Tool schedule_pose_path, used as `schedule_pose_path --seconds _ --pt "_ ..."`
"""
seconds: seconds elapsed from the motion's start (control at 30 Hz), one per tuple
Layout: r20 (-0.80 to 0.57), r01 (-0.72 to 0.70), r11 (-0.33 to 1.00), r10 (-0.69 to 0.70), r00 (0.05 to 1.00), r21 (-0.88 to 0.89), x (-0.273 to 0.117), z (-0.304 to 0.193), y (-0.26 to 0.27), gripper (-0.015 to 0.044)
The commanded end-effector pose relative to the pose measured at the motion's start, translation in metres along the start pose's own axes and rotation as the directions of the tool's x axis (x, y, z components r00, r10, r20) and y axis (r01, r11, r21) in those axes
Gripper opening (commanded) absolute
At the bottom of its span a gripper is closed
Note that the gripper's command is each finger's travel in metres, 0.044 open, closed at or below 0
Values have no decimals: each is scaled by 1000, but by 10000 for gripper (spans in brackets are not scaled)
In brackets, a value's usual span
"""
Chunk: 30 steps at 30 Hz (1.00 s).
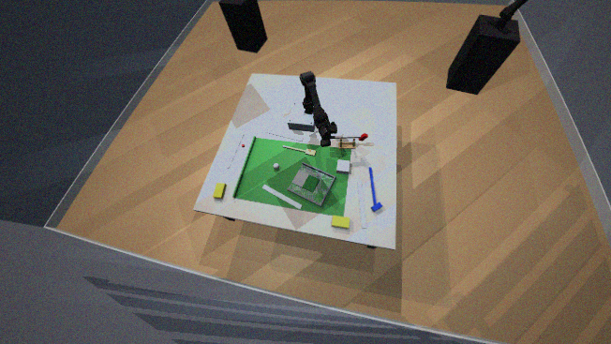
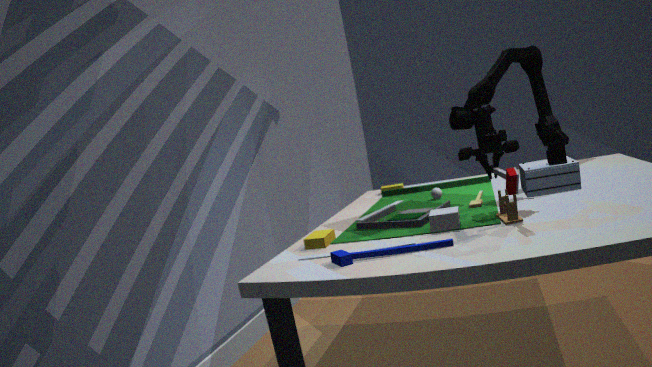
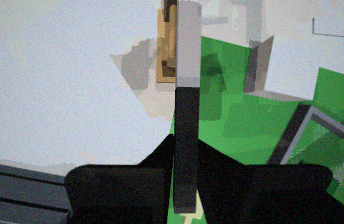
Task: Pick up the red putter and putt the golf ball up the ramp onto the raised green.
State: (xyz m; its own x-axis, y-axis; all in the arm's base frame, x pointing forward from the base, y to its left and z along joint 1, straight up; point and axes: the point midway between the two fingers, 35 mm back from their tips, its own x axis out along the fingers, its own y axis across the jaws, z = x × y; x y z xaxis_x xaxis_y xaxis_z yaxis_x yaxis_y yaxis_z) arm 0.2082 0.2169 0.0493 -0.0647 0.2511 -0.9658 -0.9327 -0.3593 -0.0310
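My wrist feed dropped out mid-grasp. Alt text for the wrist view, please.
The gripper is shut on the putter's dark grip, its grey shaft running up past a wooden stand. White table left, green turf right.

The black gripper [image 2: 489,166] is clamping a putter [image 1: 349,137] showing a red head and a grey-and-black shaft. Below it, a tan wooden stand [image 2: 509,208] is sitting on the white table [image 2: 575,219]. Beside the gripper, a green mat [image 1: 262,168] is carrying a white ball [image 1: 275,166]. Farther off, a blue putter [image 1: 373,188] and yellow blocks [image 1: 340,221] are lying.
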Motion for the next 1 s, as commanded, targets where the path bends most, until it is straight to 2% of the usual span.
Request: schedule_pose_path --seconds 0.0,0.23,0.5,0.97 --pt "6 1 1000 -1 1000 -1 -29 7 3 0" --pt "-2 16 999 -16 1000 39 -29 0 -1 0" --pt "-38 53 959 -44 998 279 -42 -40 -12 0" --pt "-118 132 726 -71 991 674 -66 -114 -17 0"
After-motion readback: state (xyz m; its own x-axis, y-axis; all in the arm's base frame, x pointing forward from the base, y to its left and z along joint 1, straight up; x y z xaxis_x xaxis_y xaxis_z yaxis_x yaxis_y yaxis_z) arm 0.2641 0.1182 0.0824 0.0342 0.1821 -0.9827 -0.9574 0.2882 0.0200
